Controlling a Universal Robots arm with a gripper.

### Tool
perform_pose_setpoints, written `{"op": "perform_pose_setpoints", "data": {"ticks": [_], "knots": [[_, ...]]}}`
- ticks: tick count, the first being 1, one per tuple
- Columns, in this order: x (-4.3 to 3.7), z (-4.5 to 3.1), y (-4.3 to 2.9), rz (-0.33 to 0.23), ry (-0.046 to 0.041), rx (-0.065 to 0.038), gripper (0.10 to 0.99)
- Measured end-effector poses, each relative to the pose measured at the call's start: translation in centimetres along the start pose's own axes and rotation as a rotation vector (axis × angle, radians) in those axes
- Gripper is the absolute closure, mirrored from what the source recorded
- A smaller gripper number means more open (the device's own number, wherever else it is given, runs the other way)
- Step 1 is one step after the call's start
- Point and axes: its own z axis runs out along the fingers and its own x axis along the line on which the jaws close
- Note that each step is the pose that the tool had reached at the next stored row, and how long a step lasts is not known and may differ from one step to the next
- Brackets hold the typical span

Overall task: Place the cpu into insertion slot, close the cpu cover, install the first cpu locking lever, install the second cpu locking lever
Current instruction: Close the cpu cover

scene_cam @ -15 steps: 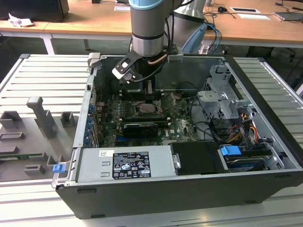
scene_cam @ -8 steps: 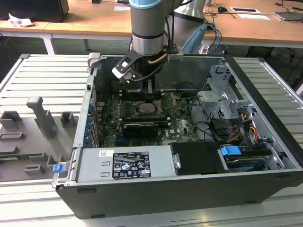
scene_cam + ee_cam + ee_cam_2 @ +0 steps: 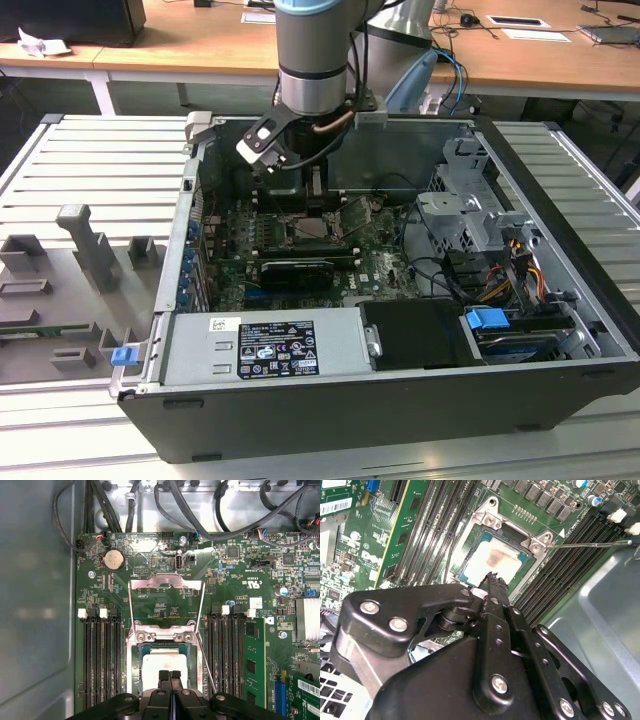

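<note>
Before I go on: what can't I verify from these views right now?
1. Whether the gripper touches the cpu: in both wrist views the gripper's own tip hides the contact.
2. The insertion slot's side under the gripper: first wrist view, covered and cut off by the edge.
3. Cpu seating, exterior view: too small, partly behind the arm.

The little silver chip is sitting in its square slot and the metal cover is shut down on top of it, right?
No. The cpu does sit in the insertion slot, but the cpu cover is not shut: it is swung open, lying back away from the chip, as the first wrist view shows.
</note>
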Motion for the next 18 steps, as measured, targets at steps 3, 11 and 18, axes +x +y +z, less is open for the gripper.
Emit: {"op": "perform_pose_setpoints", "data": {"ticks": [3,11,18], "knots": [[0.0,-0.14,0.01,0.0,-0.0001,0.0,0.98],[0.0,-0.54,0.04,0.0,-0.0001,0.0,0.98],[0.01,-0.58,0.35,0.0,-0.0001,0.0,0.98]]}}
